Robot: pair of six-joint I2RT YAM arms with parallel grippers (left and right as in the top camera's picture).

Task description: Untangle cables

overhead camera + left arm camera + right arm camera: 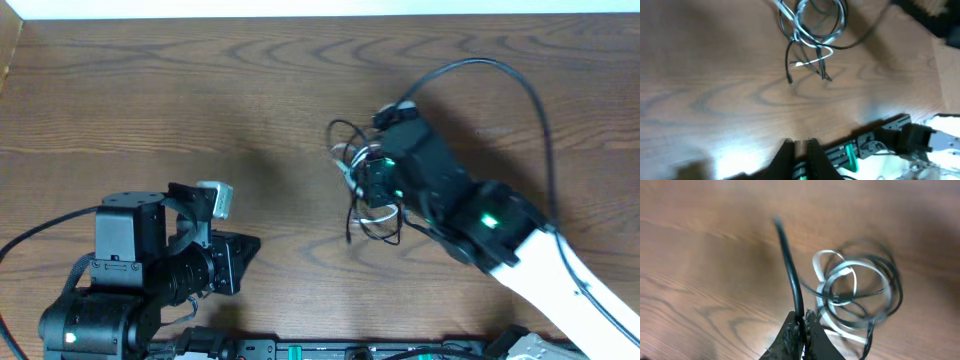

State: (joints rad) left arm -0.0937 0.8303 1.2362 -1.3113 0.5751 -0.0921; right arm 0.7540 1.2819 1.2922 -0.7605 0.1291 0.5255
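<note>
The cables (pixel 352 215) are a small tangle of thin black cords and one white/grey cord, lying right of the table's middle. In the overhead view my right gripper (pixel 368 182) sits right over the tangle and hides part of it. In the right wrist view its fingers (pixel 803 319) are shut on a black cable (pixel 789 265), whose free end points away from the fingers. The looped tangle (pixel 860 287) lies just to the right. The left wrist view shows the tangle (pixel 812 30) far ahead of my left gripper (pixel 800 145), which is empty with its fingers nearly together.
My left arm (pixel 150 260) rests at the near left edge. The right arm's thick black wire (pixel 500 75) arcs over the table behind the tangle. The arms' base rail (pixel 330 350) runs along the near edge. It also shows in the left wrist view (pixel 880 140).
</note>
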